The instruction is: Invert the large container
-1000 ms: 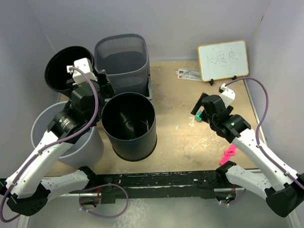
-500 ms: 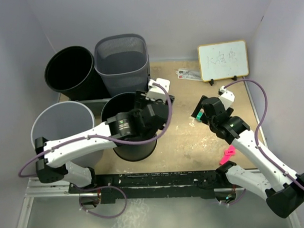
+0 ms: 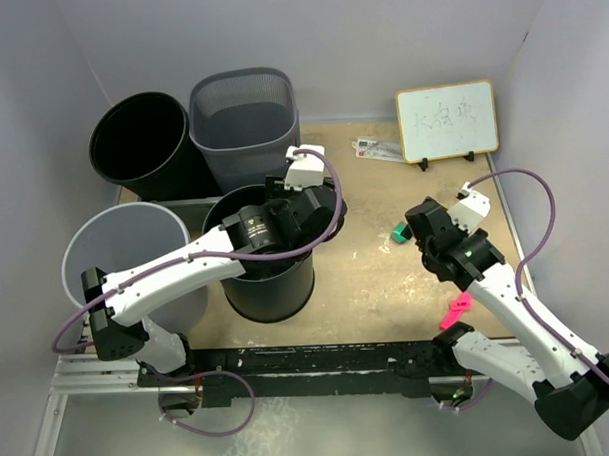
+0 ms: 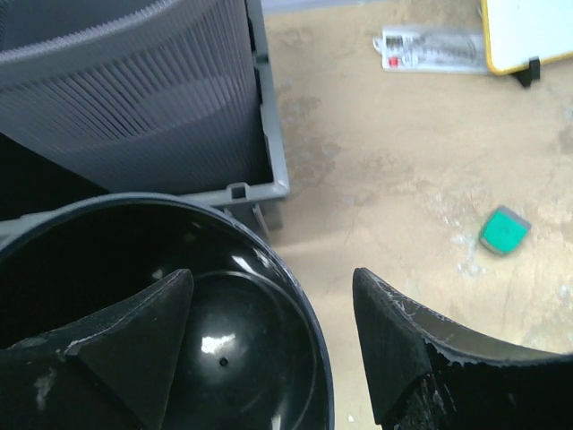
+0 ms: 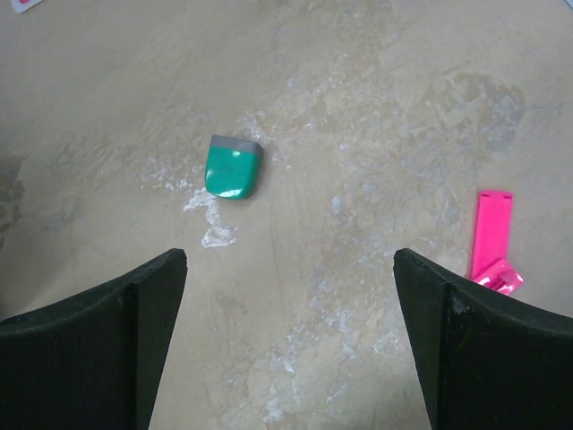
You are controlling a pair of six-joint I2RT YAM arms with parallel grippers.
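Note:
The large container, a round black bin (image 3: 262,295), stands upright in the middle of the table, its mouth facing up. My left gripper (image 3: 319,205) hangs over the bin's far right rim. In the left wrist view the gripper (image 4: 273,345) is open and straddles that rim (image 4: 300,291): one finger (image 4: 134,340) sits inside the bin and the other (image 4: 394,349) outside it, with gaps on both sides. My right gripper (image 3: 417,227) hovers open over bare table to the right, and nothing lies between its jaws (image 5: 286,349).
A grey mesh bin (image 3: 243,120) and another black bin (image 3: 141,139) stand at the back. A light grey bin (image 3: 125,244) stands at the left. A green eraser (image 3: 398,234), a pink clip (image 3: 455,308), a whiteboard (image 3: 447,120) and a packet (image 3: 377,148) lie to the right.
My left arm has swung from the back-left bins over to the middle black bin's right rim. My right arm has shifted slightly to the right.

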